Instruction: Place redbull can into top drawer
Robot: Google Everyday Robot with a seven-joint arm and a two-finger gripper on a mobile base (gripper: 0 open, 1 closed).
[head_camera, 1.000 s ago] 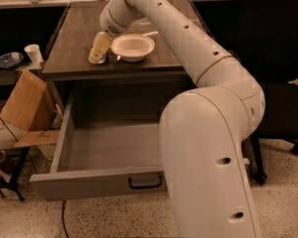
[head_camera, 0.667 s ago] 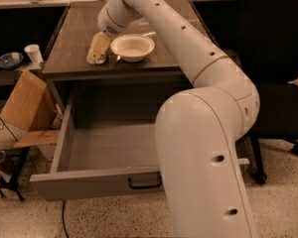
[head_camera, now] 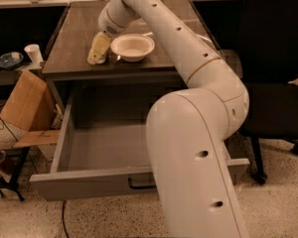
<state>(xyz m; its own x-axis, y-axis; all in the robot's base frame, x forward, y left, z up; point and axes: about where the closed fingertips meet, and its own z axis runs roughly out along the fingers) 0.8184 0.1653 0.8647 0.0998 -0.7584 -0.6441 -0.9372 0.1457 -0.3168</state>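
My gripper point(head_camera: 98, 49) is pale yellowish and points down onto the brown tabletop point(head_camera: 74, 43), just left of the white bowl point(head_camera: 132, 46). The redbull can does not show clearly; it is hidden at or behind the gripper. The top drawer point(head_camera: 89, 181) stands pulled wide open below the table. It is grey and deep, nothing shows in the part I can see, and a small dark handle point(head_camera: 140, 184) sits on its front panel. My own arm point(head_camera: 198, 148) covers the drawer's right part.
A cardboard box point(head_camera: 24, 103) leans at the left of the drawer. A white paper cup point(head_camera: 34, 53) and a blue dish point(head_camera: 10, 59) sit on a low shelf at far left. A black chair point(head_camera: 278, 58) stands at the right.
The gripper stays at the same spot beside the bowl. The big near part of my arm has shifted slightly to the left.
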